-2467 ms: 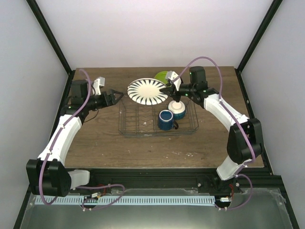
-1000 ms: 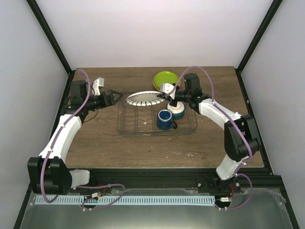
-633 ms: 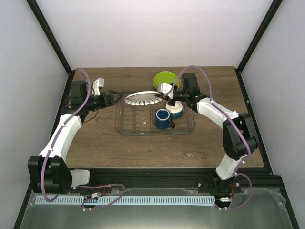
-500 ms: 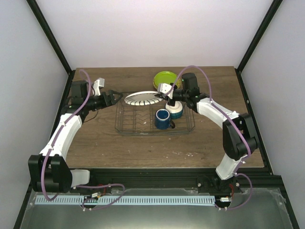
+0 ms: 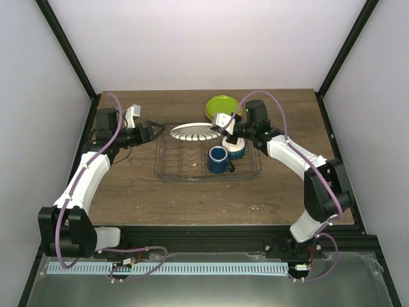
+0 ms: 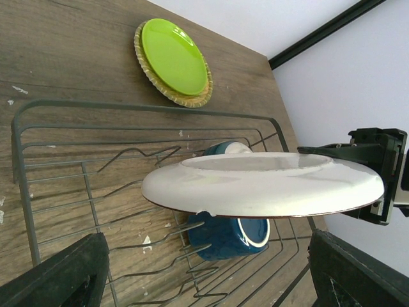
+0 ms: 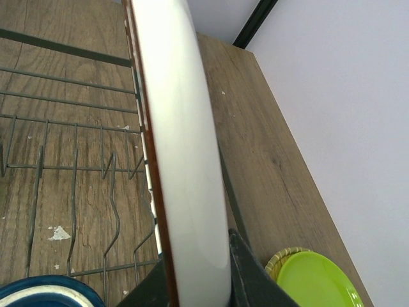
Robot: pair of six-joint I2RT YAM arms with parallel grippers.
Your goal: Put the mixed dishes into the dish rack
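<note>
1. Left arm stretches from its base with the elbow bent, its wrist just left of the dish rack at the far-left corner.
2. Left gripper points at the rack, fingers spread wide, holding nothing.
3. Right arm arcs in from the rack's right side.
4. Right gripper is above the rack's far rail, clamped on the rim of the striped plate.

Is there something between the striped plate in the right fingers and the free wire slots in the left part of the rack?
Nothing visible. The right gripper holds the striped plate above the dish rack's far side, and the slots below it are bare. The blue mug and cream bowl fill only the right part.
</note>
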